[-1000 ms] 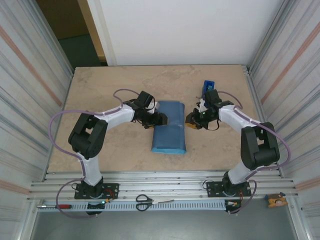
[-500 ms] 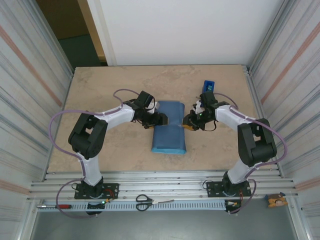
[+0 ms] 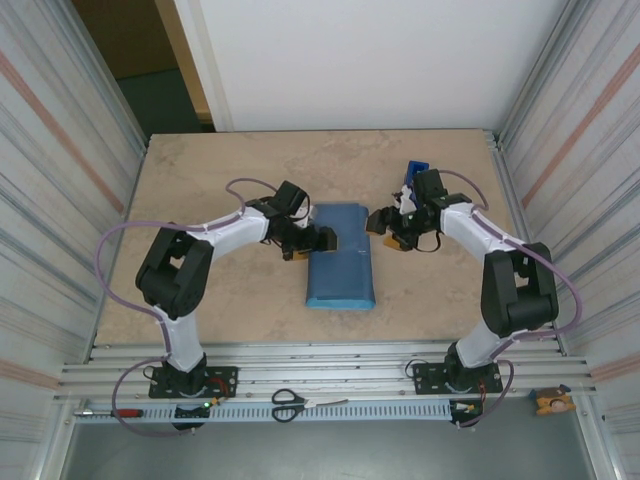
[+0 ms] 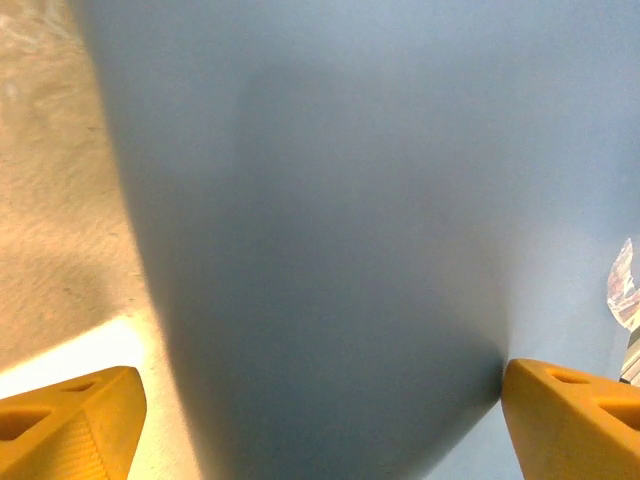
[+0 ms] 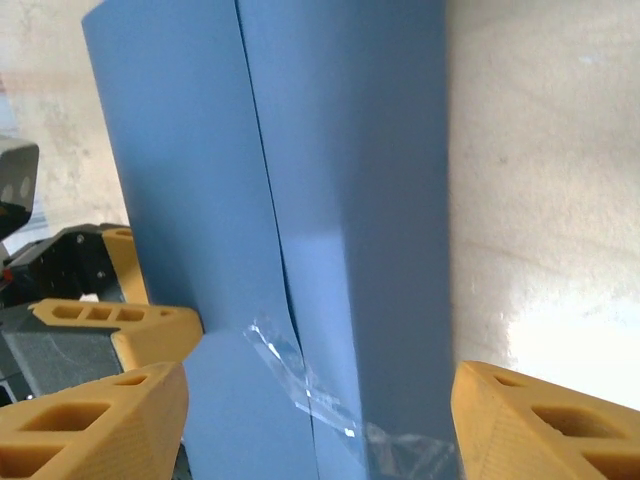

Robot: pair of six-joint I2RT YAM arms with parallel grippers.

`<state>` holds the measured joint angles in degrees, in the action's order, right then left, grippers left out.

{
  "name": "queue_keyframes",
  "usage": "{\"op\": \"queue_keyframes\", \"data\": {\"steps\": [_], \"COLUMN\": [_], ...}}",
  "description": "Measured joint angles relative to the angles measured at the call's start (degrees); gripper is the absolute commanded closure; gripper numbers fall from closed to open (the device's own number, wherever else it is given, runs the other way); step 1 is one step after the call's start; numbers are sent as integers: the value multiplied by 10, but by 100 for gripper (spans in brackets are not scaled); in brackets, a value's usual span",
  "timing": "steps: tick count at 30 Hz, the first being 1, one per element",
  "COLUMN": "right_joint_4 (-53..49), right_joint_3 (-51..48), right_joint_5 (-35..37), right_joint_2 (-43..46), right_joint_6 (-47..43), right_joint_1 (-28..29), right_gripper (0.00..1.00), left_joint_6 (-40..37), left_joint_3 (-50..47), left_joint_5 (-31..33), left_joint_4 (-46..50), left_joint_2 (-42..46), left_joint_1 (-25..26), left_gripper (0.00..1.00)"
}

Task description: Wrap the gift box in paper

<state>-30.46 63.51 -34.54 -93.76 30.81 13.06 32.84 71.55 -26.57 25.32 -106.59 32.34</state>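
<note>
The paper point(image 3: 340, 255) lies folded into a long blue parcel at the table's middle; the gift box is hidden inside it. In the right wrist view the paper point(image 5: 300, 180) shows an overlapping seam with a strip of clear tape point(image 5: 300, 370) across it. My left gripper point(image 3: 310, 243) sits at the parcel's left edge, open, its yellow fingertips point(image 4: 70, 425) wide apart over the paper point(image 4: 350, 250). My right gripper point(image 3: 385, 228) hovers at the parcel's right edge, open point(image 5: 320, 430), nothing between its fingers point(image 5: 550, 420).
A blue tape dispenser point(image 3: 415, 172) stands just behind the right gripper. Scissors point(image 3: 300, 403) and a red-handled screwdriver point(image 3: 120, 411) lie on the front rail. Corrugated walls close in both sides.
The right gripper has opened and moved up slightly by the parcel's right edge. The left gripper has opened wider, staying at the left edge.
</note>
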Motion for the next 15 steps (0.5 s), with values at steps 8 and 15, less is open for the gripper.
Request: {"op": "queue_keyframes", "data": {"steps": [8, 15], "right_joint_4": [0, -5], "right_joint_3": [65, 104], "right_joint_5": [-27, -37], "right_joint_2": [-104, -142], "right_joint_6": [-26, -35], "right_joint_1": [15, 28], "right_gripper": [44, 51], "left_joint_6": [7, 16], "left_joint_3": [-9, -4], "left_joint_5": [-11, -35], "left_joint_4": [-10, -28], "left_joint_2": [1, -12], "left_joint_1": [-19, -23], "left_gripper": [11, 21]}}
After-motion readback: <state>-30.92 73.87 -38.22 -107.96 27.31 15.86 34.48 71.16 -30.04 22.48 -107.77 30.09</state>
